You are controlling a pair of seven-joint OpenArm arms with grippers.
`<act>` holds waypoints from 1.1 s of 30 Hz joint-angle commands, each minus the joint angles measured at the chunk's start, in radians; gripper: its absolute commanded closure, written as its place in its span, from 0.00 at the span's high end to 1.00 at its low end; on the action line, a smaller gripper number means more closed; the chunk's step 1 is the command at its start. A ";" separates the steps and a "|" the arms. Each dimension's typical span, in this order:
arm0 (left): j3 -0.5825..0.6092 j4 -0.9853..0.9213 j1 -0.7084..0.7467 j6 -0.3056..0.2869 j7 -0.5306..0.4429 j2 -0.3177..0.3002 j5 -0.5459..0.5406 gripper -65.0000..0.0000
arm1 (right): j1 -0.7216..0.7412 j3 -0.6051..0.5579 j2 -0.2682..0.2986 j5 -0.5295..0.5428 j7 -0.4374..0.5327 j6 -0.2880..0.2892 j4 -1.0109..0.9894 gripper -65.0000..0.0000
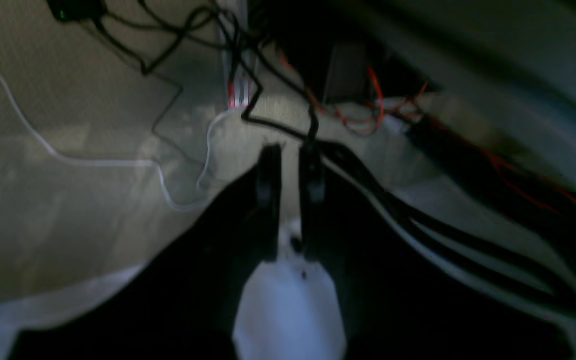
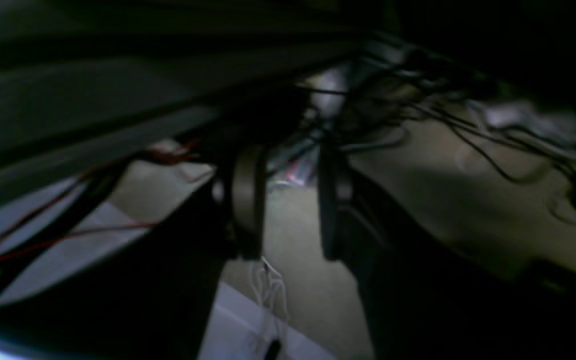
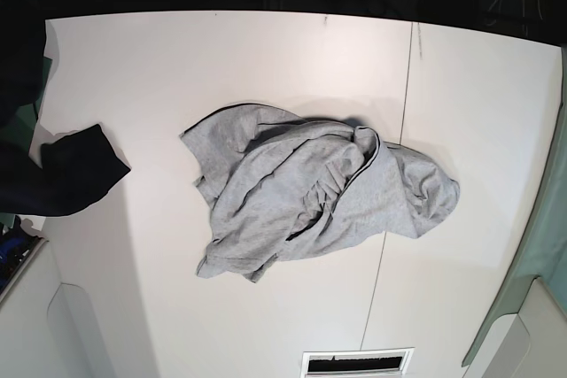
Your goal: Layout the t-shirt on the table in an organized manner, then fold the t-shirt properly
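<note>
Grippers first: left gripper (image 1: pixel 290 150) seen from its own wrist camera, two dark fingers parted by a narrow gap, nothing between them, aimed at pale floor strewn with black, white and red cables (image 1: pixel 168 55) rather than at any cloth. Right gripper (image 2: pixel 290 165) likewise empty in its wrist view, fingers set noticeably wider, pointed at dim flooring and more tangled wire under a dark overhang. Only the tips of both arms visible at the top edge of the base view, so both judged parked off the work surface, well apart from the garment. Further out, t-shirt (image 3: pixel 310 192) near the middle of the table (image 3: pixel 221 59), a rumpled grey heap lying across the thin dark seam line (image 3: pixel 403 130), deeply creased and folded over on itself, one lobe bulging to the right, a ragged edge trailing toward the near left; no sleeve, collar or lettering clearly made out. Dark cloth (image 3: pixel 75 170) at the left edge of the white top, apart from the shirt. Step in hand, as a judgement: the very start of the laying-out, with no spreading and no folding done yet. Next move likely calling for both arms brought over the table, two separate edges of the heap picked out, such as hem corners or shoulders if findable, then pinched and drawn apart to flatten the fabric before any fold.
</note>
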 commanded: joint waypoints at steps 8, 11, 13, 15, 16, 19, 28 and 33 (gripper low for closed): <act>0.000 0.230 0.153 -0.024 0.011 -0.035 -0.013 0.15 | -0.208 0.002 0.065 0.139 0.007 0.052 0.287 0.28; 0.000 0.309 0.192 -0.023 0.032 -0.039 -0.039 0.15 | -0.277 0.002 0.098 0.167 0.007 0.052 0.391 0.28; 0.000 0.363 0.216 -0.024 0.055 -0.045 -0.055 0.15 | -0.318 0.002 0.123 0.205 0.007 0.053 0.455 0.28; 0.000 0.420 0.238 -0.023 0.094 -0.051 -0.087 0.15 | -0.357 0.002 0.146 0.242 0.006 0.053 0.518 0.28; 0.000 0.450 0.248 -0.023 0.122 -0.054 -0.098 0.15 | -0.378 0.002 0.158 0.255 0.006 0.053 0.551 0.28; -0.022 0.552 0.277 -0.023 0.212 -0.062 -0.101 0.15 | -0.443 0.002 0.195 0.278 0.003 0.053 0.654 0.28; -0.280 0.915 0.427 -0.068 0.278 -0.062 -0.240 0.15 | -0.626 0.002 0.303 0.374 0.003 0.052 0.984 0.28; -0.426 1.096 0.515 -0.137 0.323 -0.068 -0.350 0.15 | -0.706 0.002 0.339 0.373 0.003 0.052 1.169 0.28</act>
